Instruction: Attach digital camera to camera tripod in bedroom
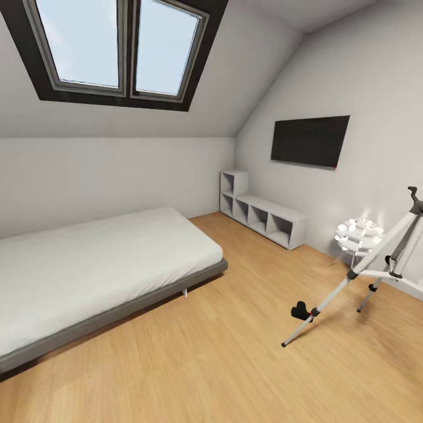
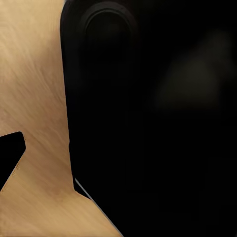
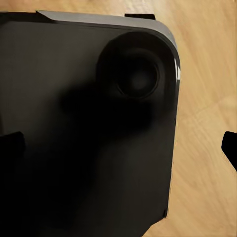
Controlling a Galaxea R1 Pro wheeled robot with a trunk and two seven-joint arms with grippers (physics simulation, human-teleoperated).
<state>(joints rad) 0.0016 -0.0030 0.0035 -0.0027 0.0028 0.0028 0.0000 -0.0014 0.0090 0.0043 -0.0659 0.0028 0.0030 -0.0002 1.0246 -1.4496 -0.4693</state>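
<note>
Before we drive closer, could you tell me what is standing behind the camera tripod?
Behind the camera tripod stands a white ball-shaped lamp against the wall; the tripod's legs cover part of it.

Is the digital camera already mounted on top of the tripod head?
No. In the head view the digital camera lies on the wood floor beside the foot end of one leg of the camera tripod.

light wood floor (image 1: 194, 364), camera tripod (image 1: 376, 267), digital camera (image 1: 301, 311), grey bed (image 1: 88, 270) standing on it
</note>
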